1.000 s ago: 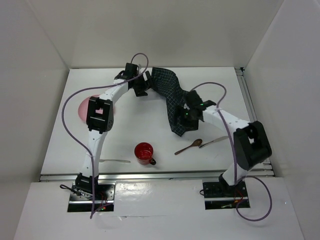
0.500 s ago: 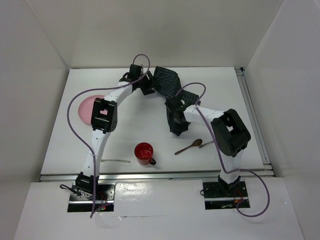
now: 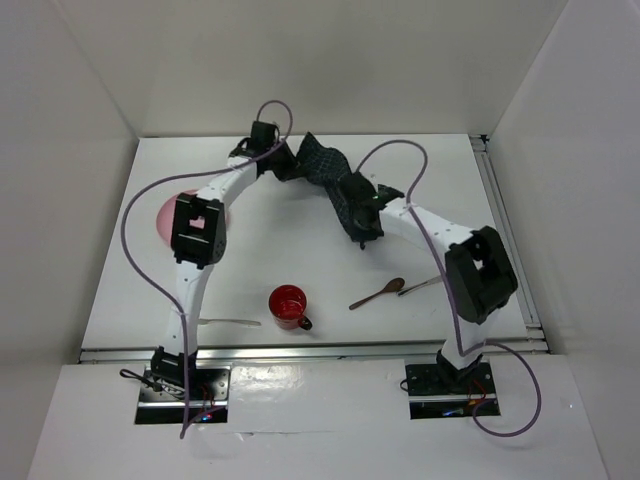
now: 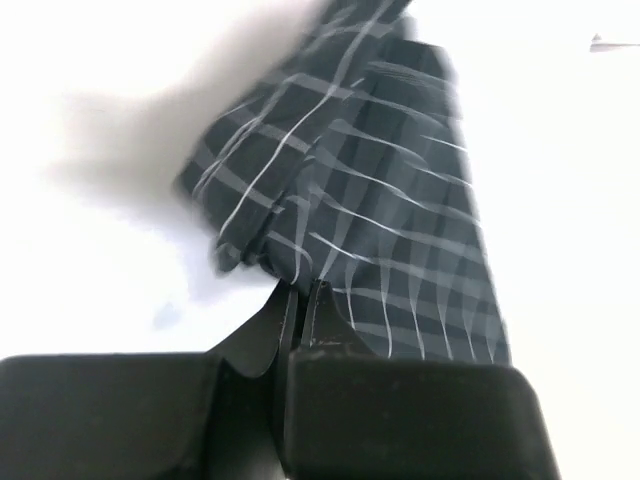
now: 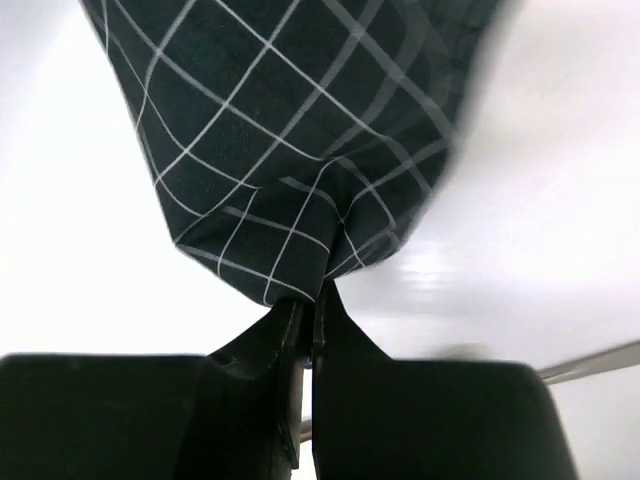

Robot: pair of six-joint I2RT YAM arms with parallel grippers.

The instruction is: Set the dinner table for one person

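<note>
A dark navy checked cloth (image 3: 335, 178) is held bunched just above the white dinner table (image 3: 280, 250), toward the back middle. My left gripper (image 3: 285, 168) is shut on the cloth's left end (image 4: 340, 210), its fingertips pinching the fabric. At the cloth's near right end (image 5: 290, 150), my right gripper (image 3: 362, 232) is likewise shut on the fabric. A red cup (image 3: 289, 306) stands near the front middle. To its right lie a brown spoon (image 3: 378, 293) and a silver utensil (image 3: 430, 283). A pink plate (image 3: 170, 218) lies at the left, partly under my left arm.
Another silver utensil (image 3: 230, 322) lies by the front edge, left of the cup. White walls close in the table on three sides. A metal rail (image 3: 500, 215) runs along the right edge.
Both grippers closed on the cloth. The right gripper swung left, then settled at the cloth's near end. The cloth has bunched up narrower between the two grippers.
</note>
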